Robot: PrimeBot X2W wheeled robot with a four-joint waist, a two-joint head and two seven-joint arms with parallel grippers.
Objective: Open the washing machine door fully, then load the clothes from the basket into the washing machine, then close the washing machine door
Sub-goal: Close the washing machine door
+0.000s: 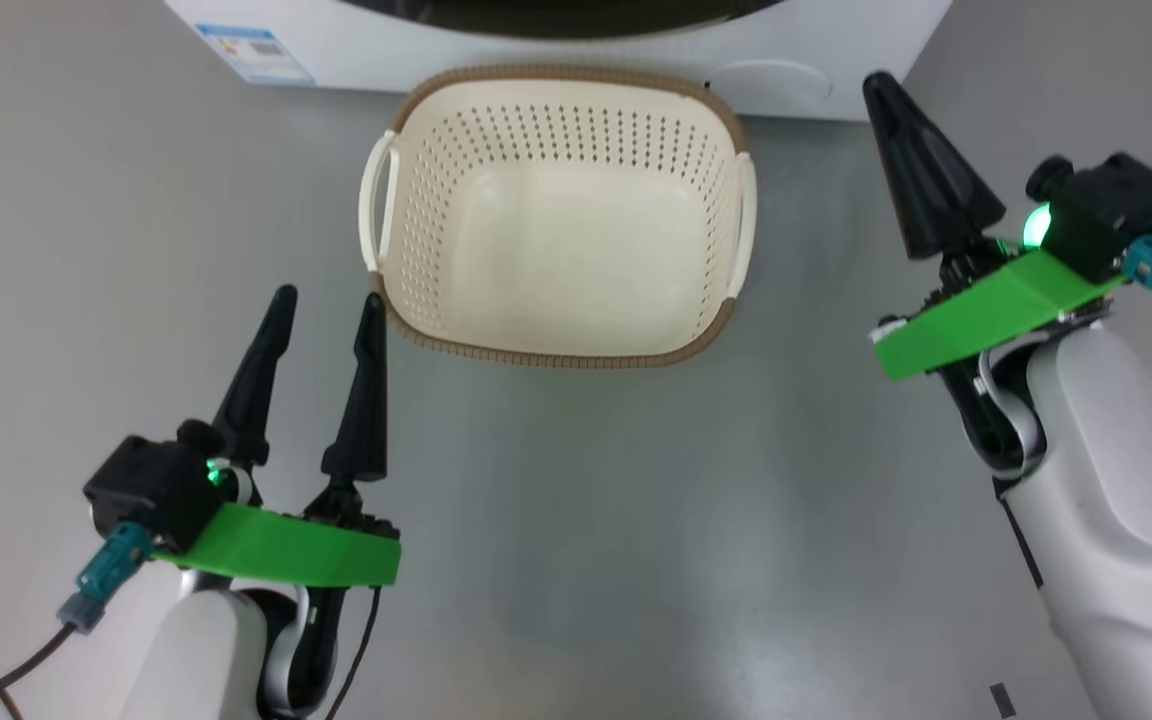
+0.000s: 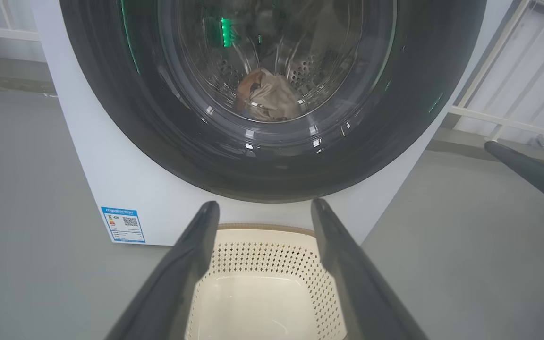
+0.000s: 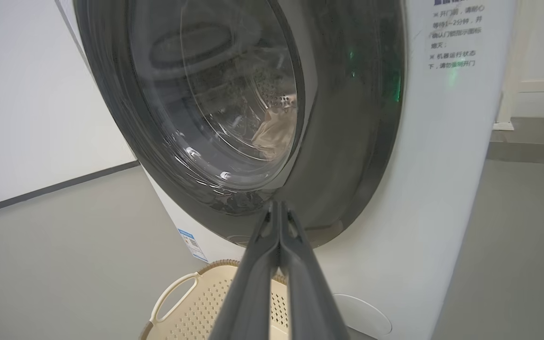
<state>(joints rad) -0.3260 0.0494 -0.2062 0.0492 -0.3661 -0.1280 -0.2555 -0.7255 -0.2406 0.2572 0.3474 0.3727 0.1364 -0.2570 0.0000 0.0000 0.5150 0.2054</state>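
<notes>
Glossy black, the washing machine door (image 2: 272,174) sits flush on the washing machine (image 2: 111,179), facing the wide-spread left gripper (image 1: 328,295) and the pinched-together right gripper (image 1: 878,85), clothes (image 2: 267,97) behind its glass. The basket (image 1: 556,130) lies crosswise just ahead of the left gripper.

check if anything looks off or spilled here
Nothing stands out. The basket sits upright and empty on the floor by the washer. The door looks shut, with the clothes behind its glass.
</notes>
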